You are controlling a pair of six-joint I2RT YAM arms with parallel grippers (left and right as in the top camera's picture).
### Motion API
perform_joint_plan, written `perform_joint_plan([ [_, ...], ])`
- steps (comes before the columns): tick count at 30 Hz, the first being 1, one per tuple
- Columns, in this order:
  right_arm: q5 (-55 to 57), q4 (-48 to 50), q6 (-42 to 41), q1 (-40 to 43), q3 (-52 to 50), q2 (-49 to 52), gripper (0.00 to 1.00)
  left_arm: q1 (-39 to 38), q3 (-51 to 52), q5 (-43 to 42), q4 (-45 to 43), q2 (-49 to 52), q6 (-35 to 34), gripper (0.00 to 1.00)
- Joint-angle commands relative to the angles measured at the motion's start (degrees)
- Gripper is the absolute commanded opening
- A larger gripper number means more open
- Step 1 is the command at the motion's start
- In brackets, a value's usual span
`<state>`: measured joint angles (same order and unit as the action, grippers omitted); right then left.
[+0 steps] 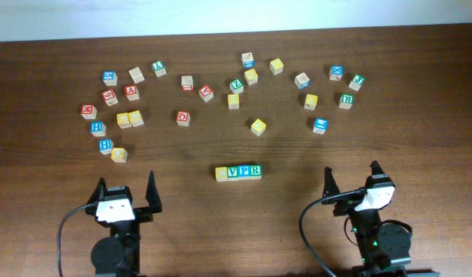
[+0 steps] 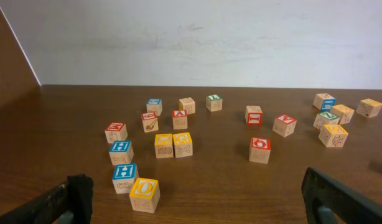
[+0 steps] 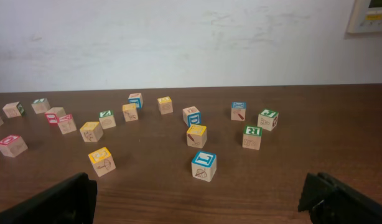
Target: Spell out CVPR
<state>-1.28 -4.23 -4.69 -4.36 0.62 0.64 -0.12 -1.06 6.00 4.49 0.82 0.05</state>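
A row of wooden letter blocks lies at the front middle of the table in the overhead view: a yellow block on the left, then green V, blue P and green R, touching side by side. My left gripper is open and empty at the front left, well left of the row. My right gripper is open and empty at the front right. The row is out of both wrist views. The left wrist view shows my open fingers either side of bare table, and the right wrist view shows the same.
Many loose letter blocks lie scattered across the back half of the table. A yellow O block and a blue H block sit nearest my left gripper. A blue block and a yellow block sit ahead of my right gripper.
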Motion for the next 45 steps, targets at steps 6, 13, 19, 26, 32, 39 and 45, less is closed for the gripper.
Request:
perform_joint_plan([
  [6, 0.31, -0.31, -0.02, 0.26, -0.31, -0.46, 0.99, 0.42, 0.55, -0.63, -0.17, -0.52, 0.85, 0.98],
  [13, 0.55, -0.33, 0.00, 2.97, -0.31, -0.46, 0.98, 0.42, 0.55, -0.61, -0.17, -0.52, 0.85, 0.98],
  [19, 0.94, -0.50, 4.11, 4.11, -0.31, -0.46, 0.98, 0.42, 0.55, -0.61, -0.17, -0.52, 0.85, 0.98],
  [26, 0.92, -0.37, 4.46, 4.00, -0.31, -0.46, 0.98, 0.42, 0.55, -0.63, -0.17, -0.52, 0.85, 0.98],
  [32, 0.92, -0.37, 4.46, 4.00, -0.31, -0.46, 0.98, 0.39, 0.55, -0.63, -0.17, -0.52, 0.85, 0.98],
  [39, 0.92, -0.37, 4.46, 4.00, -0.31, -0.46, 0.98, 0.42, 0.55, -0.63, -0.17, -0.52, 0.85, 0.99],
  [45, 0.92, -0.37, 4.46, 4.00, -0.31, -0.46, 0.98, 0.39, 0.55, -0.61, -0.17, -0.52, 0.85, 0.98],
])
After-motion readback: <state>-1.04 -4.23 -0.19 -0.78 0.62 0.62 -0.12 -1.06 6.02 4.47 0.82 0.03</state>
